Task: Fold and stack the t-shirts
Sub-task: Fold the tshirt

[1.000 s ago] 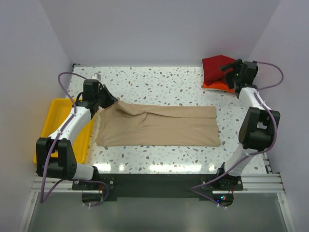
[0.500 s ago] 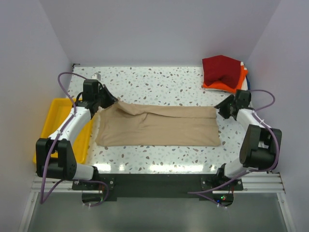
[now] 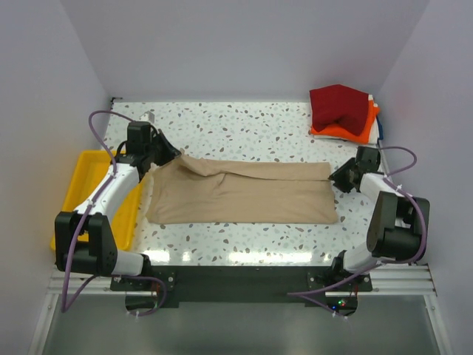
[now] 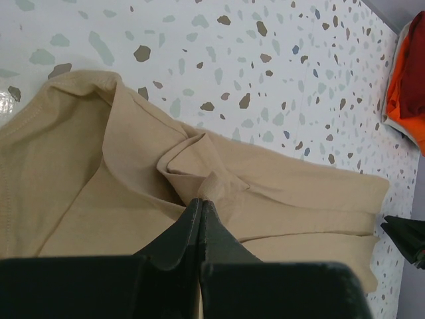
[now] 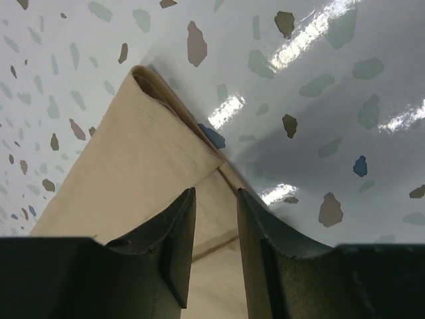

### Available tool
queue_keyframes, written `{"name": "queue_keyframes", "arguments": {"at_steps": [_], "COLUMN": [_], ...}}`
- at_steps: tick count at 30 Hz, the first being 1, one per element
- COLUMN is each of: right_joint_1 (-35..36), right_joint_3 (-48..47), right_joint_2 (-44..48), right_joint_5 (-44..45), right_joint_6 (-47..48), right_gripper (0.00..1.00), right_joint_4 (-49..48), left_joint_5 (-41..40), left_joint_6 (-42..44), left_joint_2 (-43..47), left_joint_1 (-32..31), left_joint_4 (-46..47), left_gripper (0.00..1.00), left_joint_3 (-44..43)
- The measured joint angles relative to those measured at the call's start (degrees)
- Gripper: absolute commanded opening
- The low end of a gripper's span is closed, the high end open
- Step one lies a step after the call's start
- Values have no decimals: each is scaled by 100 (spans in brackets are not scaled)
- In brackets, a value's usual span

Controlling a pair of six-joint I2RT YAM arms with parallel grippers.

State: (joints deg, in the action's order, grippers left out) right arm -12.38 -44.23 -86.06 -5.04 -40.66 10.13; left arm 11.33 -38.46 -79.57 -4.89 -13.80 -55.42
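Note:
The tan t-shirt [image 3: 244,192] lies folded lengthwise as a long strip across the middle of the table. My left gripper [image 3: 176,157] is shut on a pinch of its cloth at the upper left corner, seen in the left wrist view [image 4: 201,201]. My right gripper [image 3: 335,176] is open at the shirt's upper right corner. In the right wrist view [image 5: 216,193] the jaws straddle the hem of the tan shirt [image 5: 133,166]. The dark red shirt [image 3: 338,109] lies folded on the orange shirt [image 3: 356,130] at the back right, also in the left wrist view [image 4: 406,100].
A yellow tray [image 3: 83,181] stands at the table's left edge beside my left arm. The speckled white table [image 3: 251,126] shows between the tan shirt and the back wall. Walls close in on three sides.
My right arm swung from the red and orange pile down to the tan shirt's upper right corner. The left gripper and the shirt have not moved.

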Motion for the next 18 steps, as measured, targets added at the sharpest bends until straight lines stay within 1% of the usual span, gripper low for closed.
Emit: {"name": "queue_keyframes", "arguments": {"at_steps": [9, 18], "right_joint_1": [0, 0], "right_joint_3": [0, 0], "right_joint_2": [-428, -540], "right_joint_5": [-44, -50], "right_joint_6": [-22, -42], "right_gripper": [36, 33], "right_joint_4": [-267, -492], "left_joint_5": [2, 35], "left_joint_6": [-2, -2], "left_joint_2": [0, 2], "left_joint_1": [0, 0], "left_joint_4": [0, 2], "left_gripper": [0, 0], "left_joint_3": [0, 2]}}
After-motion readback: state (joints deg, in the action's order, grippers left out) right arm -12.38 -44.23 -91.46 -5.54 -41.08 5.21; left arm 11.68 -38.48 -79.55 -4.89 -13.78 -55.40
